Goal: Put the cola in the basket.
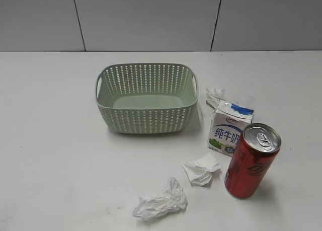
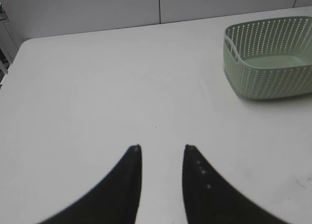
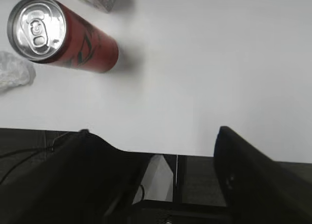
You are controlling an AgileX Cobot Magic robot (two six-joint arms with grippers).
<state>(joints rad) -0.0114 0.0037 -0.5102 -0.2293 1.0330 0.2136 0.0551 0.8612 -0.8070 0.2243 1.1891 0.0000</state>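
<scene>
Item one, my right gripper: jaws spread wide, holding nothing, hanging over the near edge of the white worktop. In its wrist view the can lies ahead and to the left, well apart from the jaws.

Item two, my left gripper: jaws parted by a narrow gap, holding nothing, over bare worktop toward the left side.

Item three, crumpled white tissue, close to the near edge; a second wad lies just behind it, near the can's base.

Item four, the cola: tall slim red metal can with dark lettering and silver pull-tab top, standing upright toward the near right corner, long axis vertical. I judge my right arm the nearer one; the approach runs forward and leftward to its side wall.

Item five, white-and-blue milk carton, just behind and left of the cola; whether they touch, I cannot tell. A third tissue sits behind it.

Item six, the pale green perforated plastic basket: mid-worktop, empty, beyond and left of the cola.
</scene>
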